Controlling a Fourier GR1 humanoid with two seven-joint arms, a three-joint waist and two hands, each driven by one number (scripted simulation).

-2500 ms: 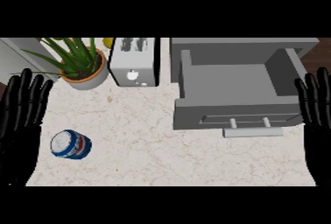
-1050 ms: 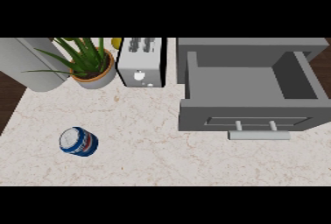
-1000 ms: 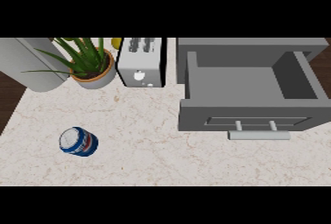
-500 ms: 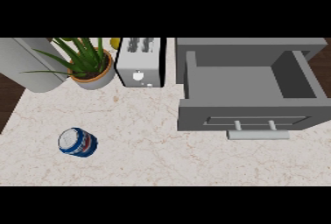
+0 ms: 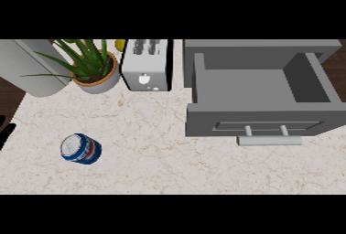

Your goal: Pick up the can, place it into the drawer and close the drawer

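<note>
I couldn't tell either hand's state; the can [image 5: 81,148], standing well left of the open drawer [image 5: 260,87], isn't apt to roll.

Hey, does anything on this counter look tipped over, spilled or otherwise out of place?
No: the can stands upright on the counter, left of the open, empty drawer. Nothing looks spilled or damaged.
</note>
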